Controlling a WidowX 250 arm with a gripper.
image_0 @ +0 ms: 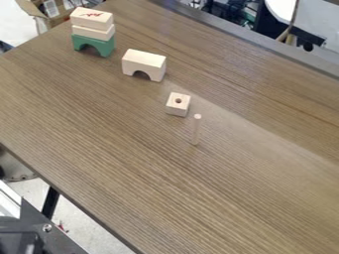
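1. The pale, slim, round wooden peg (197, 131) appears to stand upright on the worktop (165, 193), just right of the middle of the frame, near the small block.
2. The small block (177, 111) is squarish bare wood, with a dark round hole in its upper face. It sits up and left of the peg, between it and the pale arch.
3. The pale arch (145, 60), plain smooth wood with a rounded cut-out below, rests in the upper middle, apart from the small block.
4. Near the upper left corner, a green arch (94, 41) carries two pale flat blocks, one on the other. The lower block (92, 32) touches the green arch; the upper block (91, 18) has red marks on top.
5. I cannot tell whether the tool is released, clenched or grasping something.
6. The worktop has brown, streaky wood grain; a grey strip (265, 44) runs along its upper right edge.
7. Around it are a cardboard box (28, 7) at upper left, dark metal parts (49, 238) at lower left and pale floor (89, 225).
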